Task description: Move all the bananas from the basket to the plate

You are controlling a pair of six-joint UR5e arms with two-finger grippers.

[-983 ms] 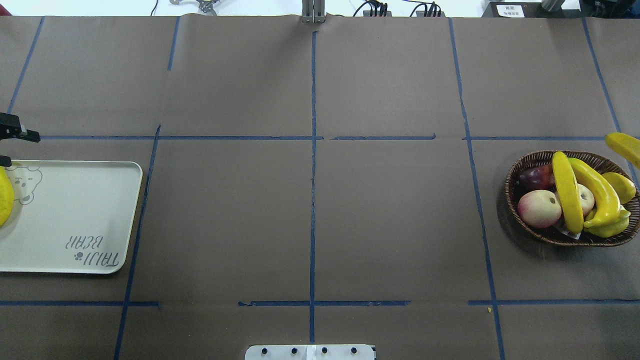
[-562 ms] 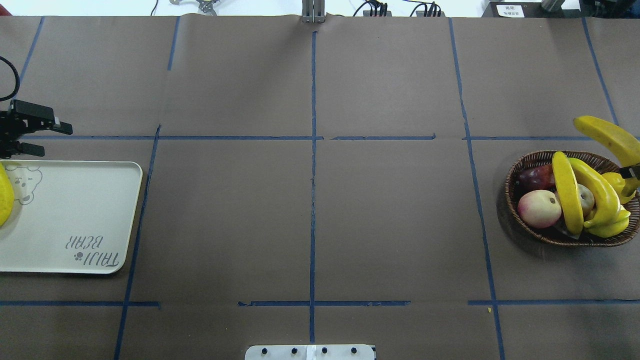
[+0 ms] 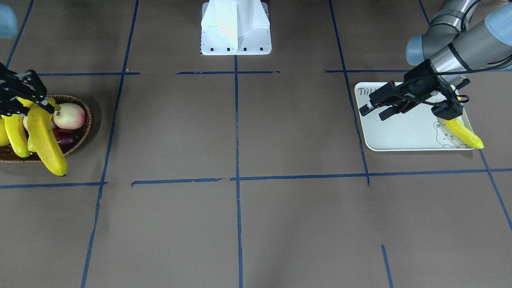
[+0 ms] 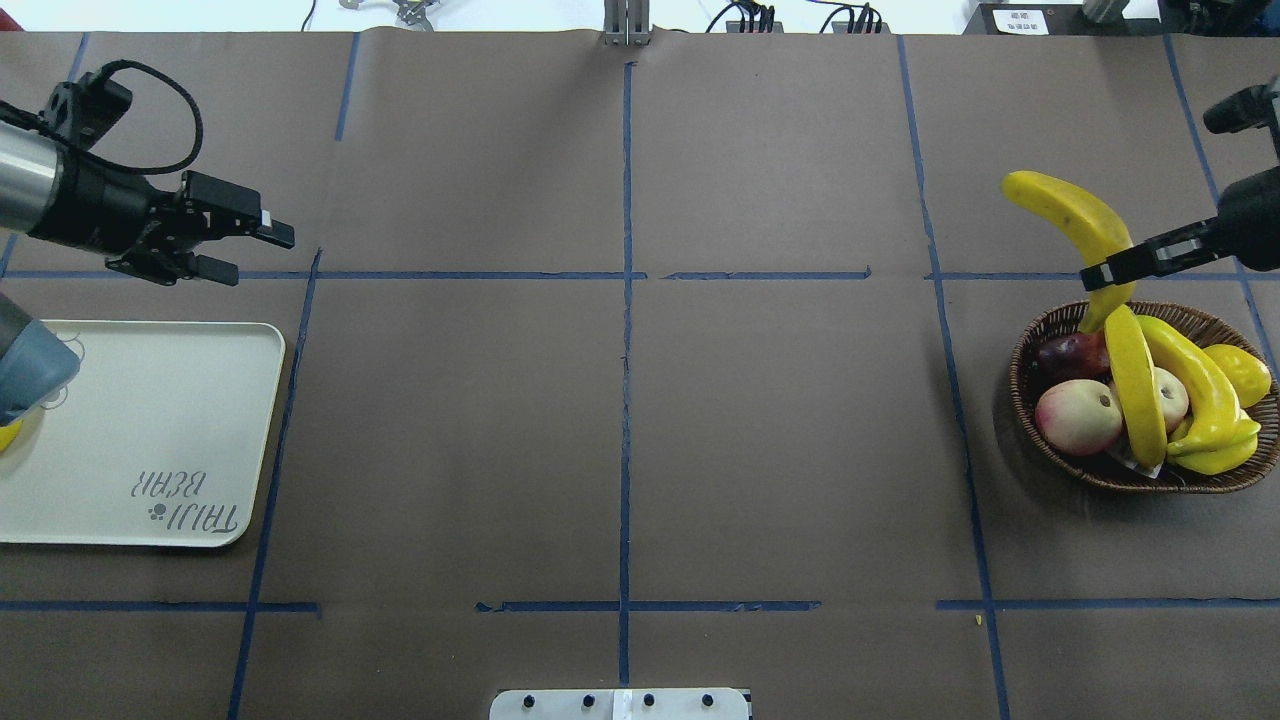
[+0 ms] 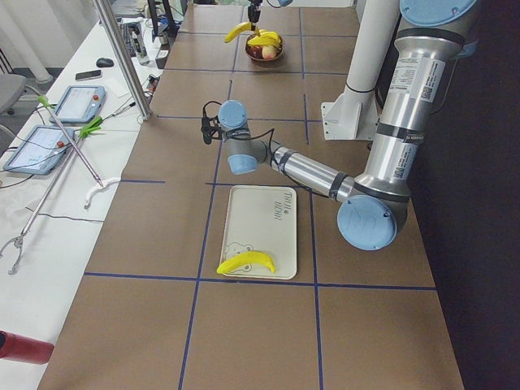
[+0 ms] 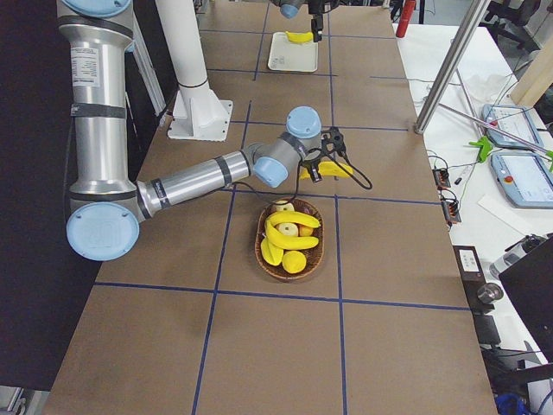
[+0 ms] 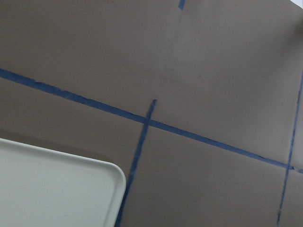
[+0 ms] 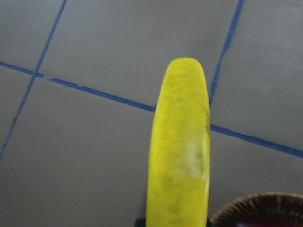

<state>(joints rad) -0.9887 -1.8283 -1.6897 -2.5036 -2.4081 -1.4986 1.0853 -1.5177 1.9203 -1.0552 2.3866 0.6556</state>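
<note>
Far out at 9 o'clock on the desk [image 4: 780, 450], my left claw [image 4: 250, 253] hangs in the air with its two fingers spread and nothing between them, tips pointing toward 3 o'clock. From overhead it sits just past the 12 o'clock edge of the plate [image 4: 150, 420]. The front-facing camera shows it over the plate's printed corner, so it is raised off the surface. The plate lies flat by the desk's 9 o'clock edge. The first banana [image 3: 464, 134] rests at the plate's own 9 o'clock end, beside the bear outline [image 3: 443, 135], with one tip reaching the rim at a corner. Blue tape lines [image 4: 625, 300] cross the brown desk between plate and basket [image 4: 1020, 400]. Over at 3 o'clock my right claw [image 4: 1103, 274] is clamped tight on the second banana [image 4: 1070, 215], gripping it near its lower end. From my fingers it curves up toward 11 o'clock, held in the air at the basket's 11 o'clock rim. In my right wrist camera it fills the middle, with a bit of wicker rim at 5 o'clock. The basket stands by the desk's 3 o'clock edge. In it the third banana [image 4: 1135, 385] lies from 12 to 6 o'clock, and the fourth banana [image 4: 1195, 385] curves just at its 3 o'clock side. They lie over a pink-and-cream round fruit [image 4: 1078, 418], a dark red fruit [image 4: 1068, 352] and a plump yellow fruit [image 4: 1240, 370].
</note>
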